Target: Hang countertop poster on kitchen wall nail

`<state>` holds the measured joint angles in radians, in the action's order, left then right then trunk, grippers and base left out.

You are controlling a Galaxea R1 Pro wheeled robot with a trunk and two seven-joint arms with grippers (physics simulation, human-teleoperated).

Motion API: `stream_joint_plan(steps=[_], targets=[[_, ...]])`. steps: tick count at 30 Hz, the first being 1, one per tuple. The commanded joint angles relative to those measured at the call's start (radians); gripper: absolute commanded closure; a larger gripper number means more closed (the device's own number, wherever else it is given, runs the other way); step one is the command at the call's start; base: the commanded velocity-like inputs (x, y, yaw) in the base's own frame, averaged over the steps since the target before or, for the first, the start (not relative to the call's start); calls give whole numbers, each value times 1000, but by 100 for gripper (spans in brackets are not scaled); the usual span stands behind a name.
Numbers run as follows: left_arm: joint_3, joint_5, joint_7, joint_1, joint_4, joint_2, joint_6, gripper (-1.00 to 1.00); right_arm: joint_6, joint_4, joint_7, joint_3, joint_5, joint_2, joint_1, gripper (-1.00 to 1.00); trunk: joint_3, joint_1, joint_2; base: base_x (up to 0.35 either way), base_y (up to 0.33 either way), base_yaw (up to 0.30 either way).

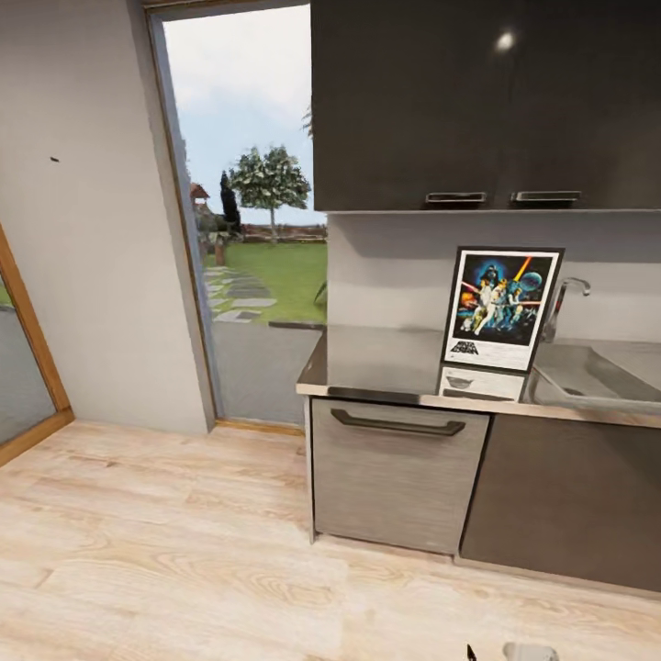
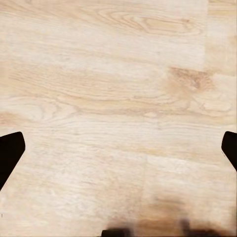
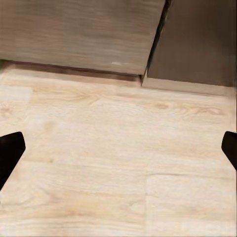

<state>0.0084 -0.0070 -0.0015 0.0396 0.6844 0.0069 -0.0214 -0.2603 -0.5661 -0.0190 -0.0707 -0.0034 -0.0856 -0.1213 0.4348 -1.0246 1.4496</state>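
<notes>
Head view: poster stands upright on the counter, near its front edge, just beside the sink and faucet. Wall nail is a dark dot on the pale wall left of the doorway.

Left wrist view: left gripper fingers spread wide over wood floor, holding nothing.

Right wrist view: right gripper fingers wide, empty, near the cabinet fronts.
</notes>
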Motion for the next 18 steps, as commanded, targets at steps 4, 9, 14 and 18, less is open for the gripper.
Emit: stream_joint_plan(steps=[4,9,14,18], targets=[[1,0,0,0,1,9,-2,-100,-10,-112,-2,-10,0,3,0,-100,1,0,0,111,-78,0],[1,1,0,0,1,13,-4,-100,-3,-272,-4,-13,-1,12,1,-100,1,0,0,34,-24,0],[2,1,0,0,1,14,-7,-100,197,-540,-3,-13,-1,26,2,-100,1,0,0,8,-6,0],[2,2,0,0,1,14,-7,-100,332,-675,-3,-13,-1,36,2,-100,1,0,0,2,-1,0]])
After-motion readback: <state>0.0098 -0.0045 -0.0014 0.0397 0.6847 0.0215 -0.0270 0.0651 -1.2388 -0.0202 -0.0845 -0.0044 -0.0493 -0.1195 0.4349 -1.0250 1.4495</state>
